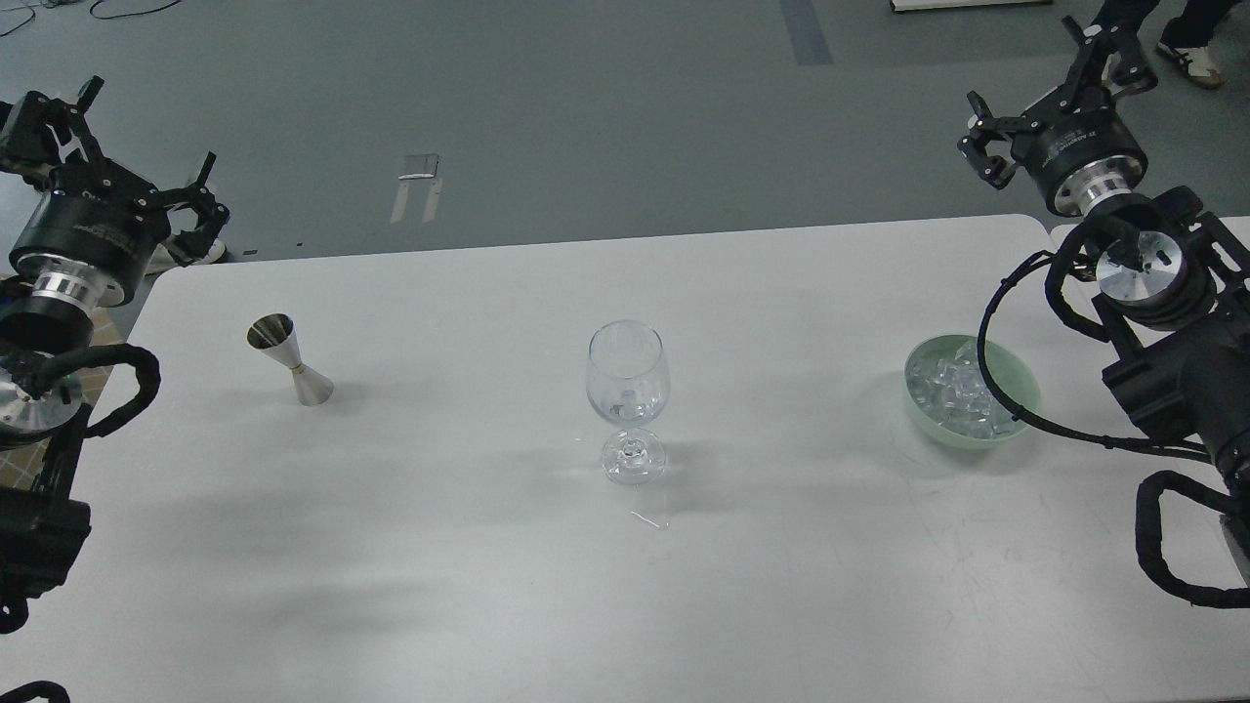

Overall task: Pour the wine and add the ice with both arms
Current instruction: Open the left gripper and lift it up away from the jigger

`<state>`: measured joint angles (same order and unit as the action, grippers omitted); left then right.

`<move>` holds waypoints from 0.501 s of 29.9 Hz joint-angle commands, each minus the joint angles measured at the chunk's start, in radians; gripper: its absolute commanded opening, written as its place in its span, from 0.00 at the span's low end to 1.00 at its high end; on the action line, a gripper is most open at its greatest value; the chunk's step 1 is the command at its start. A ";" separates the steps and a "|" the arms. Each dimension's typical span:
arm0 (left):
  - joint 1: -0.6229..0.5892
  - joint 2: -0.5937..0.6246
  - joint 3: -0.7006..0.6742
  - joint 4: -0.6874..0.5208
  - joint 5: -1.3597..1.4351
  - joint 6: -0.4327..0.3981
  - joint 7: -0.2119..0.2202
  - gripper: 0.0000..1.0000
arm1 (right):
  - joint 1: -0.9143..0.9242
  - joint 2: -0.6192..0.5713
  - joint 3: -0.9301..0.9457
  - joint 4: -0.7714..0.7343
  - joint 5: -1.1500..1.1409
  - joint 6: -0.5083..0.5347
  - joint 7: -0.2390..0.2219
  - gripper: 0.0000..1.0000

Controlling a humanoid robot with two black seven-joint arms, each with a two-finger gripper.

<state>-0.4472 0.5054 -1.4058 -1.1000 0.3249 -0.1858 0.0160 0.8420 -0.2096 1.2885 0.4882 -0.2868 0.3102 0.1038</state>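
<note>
A clear wine glass [628, 383] stands upright mid-table, with small glassy glints low in its bowl. The ice [955, 389] is heaped in a pale green bowl [1021, 392] at the right. A steel jigger [289, 360] stands on the left. My left gripper [122, 161] hangs open beyond the table's left far corner, well up and left of the jigger, holding nothing. My right gripper [1055, 98] is open too, raised past the far edge above the bowl, its cable looping across the bowl's right side. No wine shows.
The white table [625, 586] has its far edge near the top third of the view. Grey floor lies beyond it, with a person's shoes [1187, 54] at the top right. My arm links crowd both side edges.
</note>
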 commanded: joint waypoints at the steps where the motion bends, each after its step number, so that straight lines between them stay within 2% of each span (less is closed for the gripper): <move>1: -0.092 0.002 0.089 0.046 0.002 0.017 -0.016 0.98 | -0.003 -0.002 0.002 0.003 0.000 0.000 0.004 1.00; 4: -0.159 -0.007 0.107 0.106 0.011 0.022 -0.007 0.98 | -0.003 -0.010 0.002 0.004 0.001 0.001 0.004 1.00; 6: -0.203 -0.011 0.119 0.135 0.008 0.002 -0.017 0.98 | -0.004 -0.014 0.000 0.016 0.000 0.001 0.004 1.00; 9: -0.209 -0.010 0.122 0.137 0.013 -0.003 -0.041 0.98 | -0.012 -0.022 -0.001 0.038 -0.002 0.001 -0.001 1.00; 15: -0.214 -0.008 0.134 0.149 0.074 0.003 -0.050 0.96 | -0.061 -0.076 -0.003 0.136 -0.031 0.000 -0.004 1.00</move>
<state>-0.6610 0.5021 -1.2751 -0.9547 0.3668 -0.1872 -0.0305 0.8071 -0.2446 1.2866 0.5719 -0.3000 0.3117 0.1018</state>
